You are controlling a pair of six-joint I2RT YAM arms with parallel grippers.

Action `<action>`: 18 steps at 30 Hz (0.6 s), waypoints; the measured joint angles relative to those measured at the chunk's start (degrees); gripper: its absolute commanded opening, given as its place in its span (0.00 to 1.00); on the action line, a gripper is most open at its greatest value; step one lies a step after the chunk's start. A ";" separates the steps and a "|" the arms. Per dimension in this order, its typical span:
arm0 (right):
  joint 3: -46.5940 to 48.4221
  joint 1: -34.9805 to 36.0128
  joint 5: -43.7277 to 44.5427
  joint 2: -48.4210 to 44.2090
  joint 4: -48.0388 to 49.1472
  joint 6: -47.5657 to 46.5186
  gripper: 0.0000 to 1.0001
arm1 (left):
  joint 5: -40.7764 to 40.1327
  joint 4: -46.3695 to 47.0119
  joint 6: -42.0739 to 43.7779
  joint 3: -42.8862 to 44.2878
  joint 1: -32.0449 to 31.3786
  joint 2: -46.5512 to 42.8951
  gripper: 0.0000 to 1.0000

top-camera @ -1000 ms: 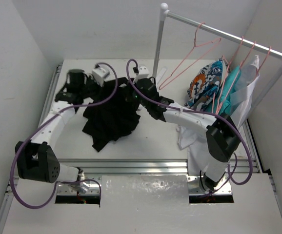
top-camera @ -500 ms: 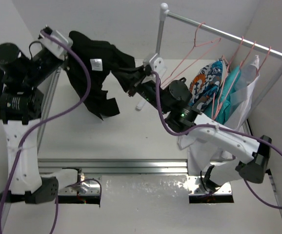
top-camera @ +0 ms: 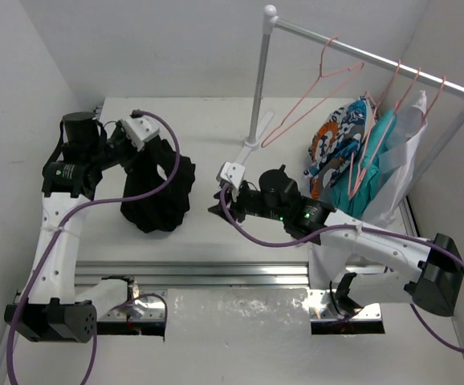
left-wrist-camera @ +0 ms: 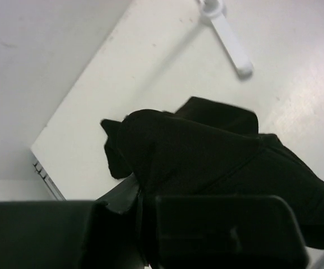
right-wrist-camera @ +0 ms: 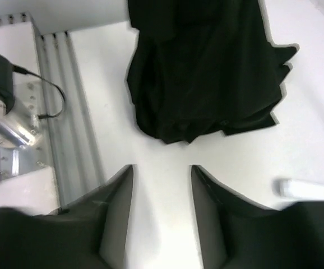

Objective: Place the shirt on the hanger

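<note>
Gathering step: our left gripper [top-camera: 138, 151] clamps the bunched shirt [top-camera: 158, 196] at the left of the table [top-camera: 216, 120], the right gripper [top-camera: 217, 202] gapes empty nearby, and we reckon it needs a second hold to spread the fabric before the hanger [top-camera: 322, 76] on the rail [top-camera: 376, 58].

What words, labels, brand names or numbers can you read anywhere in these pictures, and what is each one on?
None can be read.
The black shirt shows no label or print in any view.
The orange-blue patterned garment on the rail carries coloured shapes only, too small to tell apart, and no letters.
</note>
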 measured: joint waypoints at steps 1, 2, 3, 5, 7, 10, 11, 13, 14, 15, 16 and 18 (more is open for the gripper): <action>-0.04 0.00 0.28 0.02 -0.28 0.20 0.34 | 0.13 -1.75 1.33 -0.35 0.02 -0.07 0.00; -0.02 -0.07 0.39 0.17 0.20 0.20 0.42 | 0.52 -3.19 2.62 -0.35 0.04 -0.31 0.00; 0.04 -0.07 0.44 0.48 0.87 0.37 0.53 | 0.92 -4.17 3.74 -0.35 0.04 -0.76 0.00; 0.96 -0.09 -0.20 2.23 1.49 0.55 0.72 | 1.84 -5.79 5.49 -0.35 0.04 -1.99 0.00; 3.45 -0.11 -1.53 6.03 1.92 1.29 0.77 | 2.67 -6.73 6.47 -0.35 0.04 -3.21 0.00; 6.86 -0.11 -3.72 11.50 2.78 2.89 0.80 | 3.48 -7.34 7.23 -0.35 0.04 -4.22 0.00; 8.31 -0.11 -4.17 13.99 2.82 3.37 0.80 | 3.63 -7.56 7.37 -0.35 0.04 -4.35 0.00; 9.92 -0.11 -4.37 17.00 3.15 4.13 0.80 | 3.85 -7.93 7.56 -0.35 0.04 -4.44 0.00; 10.49 -0.11 -4.37 18.23 3.26 4.22 0.81 | 3.96 -8.13 7.63 -0.35 0.04 -4.44 0.00; 11.04 -0.11 -4.39 19.21 3.17 4.20 0.81 | 4.11 -8.37 7.74 -0.35 0.04 -4.44 0.00; 11.78 -0.11 -4.55 20.24 3.10 4.17 0.82 | 4.26 -8.70 7.76 -0.35 0.04 -4.44 0.00; 13.90 -0.13 -5.62 22.32 2.97 4.09 0.82 | 4.57 -9.11 7.76 -0.35 0.04 -4.44 0.00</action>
